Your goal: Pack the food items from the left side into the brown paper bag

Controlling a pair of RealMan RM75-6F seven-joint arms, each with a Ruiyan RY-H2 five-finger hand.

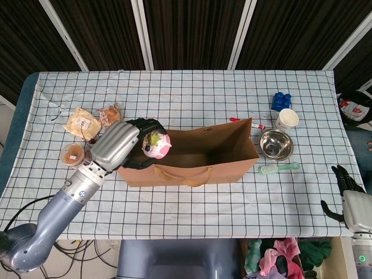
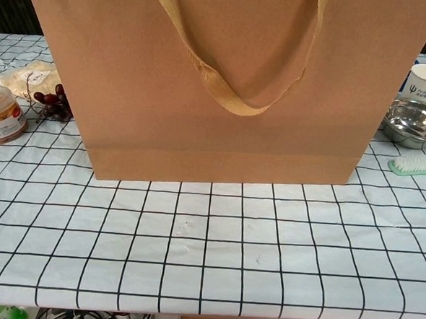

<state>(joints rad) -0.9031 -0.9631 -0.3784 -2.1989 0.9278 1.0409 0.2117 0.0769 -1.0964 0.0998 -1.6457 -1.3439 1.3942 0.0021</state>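
Left hand (image 1: 119, 145) grips a pink food item (image 1: 156, 145) over the paper bag (image 1: 197, 152) opening; fingers partly hidden. Right hand (image 1: 349, 195), lower right, holds nothing, fingers apart, partly cut off.

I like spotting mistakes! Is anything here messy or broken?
Nothing is spilled or broken. The brown paper bag stands upright and open. The left robot hand holds a pink food item over its left end.

Chest view: brown paper bag (image 2: 225, 81) fills frame, top cut off, hiding the left hand. Head view: right hand (image 1: 349, 195) partly cut by frame edge; fingers apart. Bag floor contents not discernible.
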